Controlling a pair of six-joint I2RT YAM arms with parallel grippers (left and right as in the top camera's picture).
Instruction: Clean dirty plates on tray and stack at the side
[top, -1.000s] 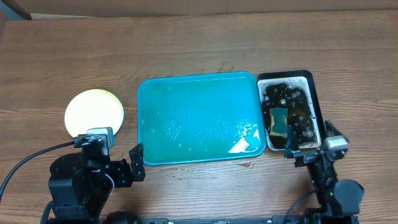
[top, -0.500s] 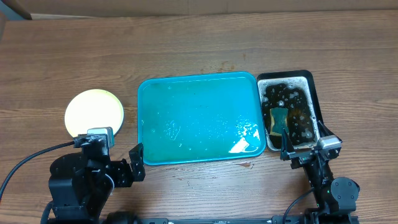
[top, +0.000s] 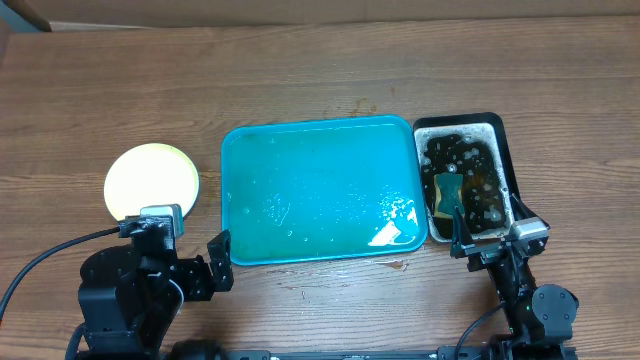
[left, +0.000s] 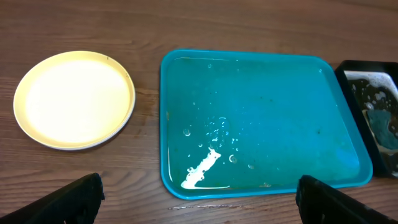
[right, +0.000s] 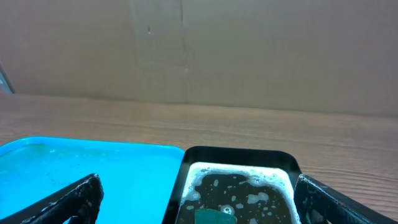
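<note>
Centrally, the turquoise tray, wet with droplets, lies toward the near edge of the table. A pale yellow-green plate rests on the wood beside the tray's left edge, not touching it. A black tray holding a sponge adjoins the right edge. Left gripper and right gripper: jaws spread wide, holding nothing.

One pale plate, one turquoise tray, one black tray, one sponge and two robot arms.
</note>
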